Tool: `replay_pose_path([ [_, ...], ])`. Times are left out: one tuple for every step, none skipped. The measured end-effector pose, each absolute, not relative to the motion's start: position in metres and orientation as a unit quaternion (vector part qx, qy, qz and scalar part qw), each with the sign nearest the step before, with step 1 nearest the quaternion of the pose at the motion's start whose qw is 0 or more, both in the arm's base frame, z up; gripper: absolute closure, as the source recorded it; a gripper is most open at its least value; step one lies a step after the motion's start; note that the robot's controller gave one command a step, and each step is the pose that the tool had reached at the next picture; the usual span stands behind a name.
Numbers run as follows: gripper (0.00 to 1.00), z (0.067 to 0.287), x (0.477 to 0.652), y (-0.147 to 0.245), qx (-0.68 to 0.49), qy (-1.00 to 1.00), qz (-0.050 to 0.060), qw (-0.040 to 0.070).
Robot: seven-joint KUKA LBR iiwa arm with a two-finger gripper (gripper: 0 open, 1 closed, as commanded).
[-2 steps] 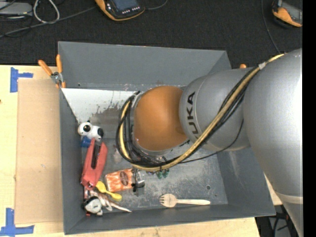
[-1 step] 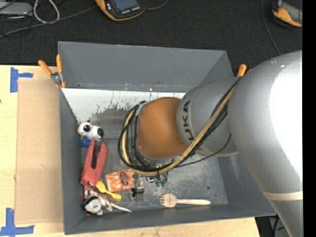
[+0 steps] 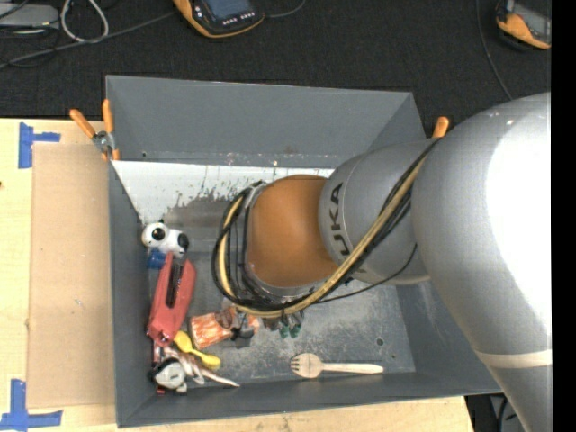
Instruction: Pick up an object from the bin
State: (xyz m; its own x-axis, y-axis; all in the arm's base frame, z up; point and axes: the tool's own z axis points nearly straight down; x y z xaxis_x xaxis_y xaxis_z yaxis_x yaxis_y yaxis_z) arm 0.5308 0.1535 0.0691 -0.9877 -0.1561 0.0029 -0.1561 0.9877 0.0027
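My gripper (image 3: 286,326) pokes out from under the arm's orange cover, low over the bin's front middle. Just to its left an orange packet (image 3: 209,331) lies on the floor, with a small dark piece (image 3: 241,333) beside it. A pale wooden fork (image 3: 335,366) lies a little below and to the right of the gripper, apart from it. Whether anything is in the gripper stays hidden under the cover.
Along the bin's left wall lie a long red tool (image 3: 171,300), a white toy with black eyes (image 3: 163,236) and a blue piece (image 3: 157,260). A yellow piece (image 3: 196,346) and a small heap (image 3: 175,374) fill the front left corner. The arm covers the bin's middle and right.
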Motion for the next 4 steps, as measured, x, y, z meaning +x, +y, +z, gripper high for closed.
replay_pose_path([
  [1.00,0.069,0.531,0.153,0.078,-0.997,-0.001,0.002],
  [1.00,0.070,0.531,0.153,0.077,-0.997,-0.001,0.002],
  [1.00,0.072,0.530,0.153,0.076,-0.997,-0.002,0.002],
  [1.00,0.087,0.529,0.152,0.075,-0.997,-0.001,0.004],
])
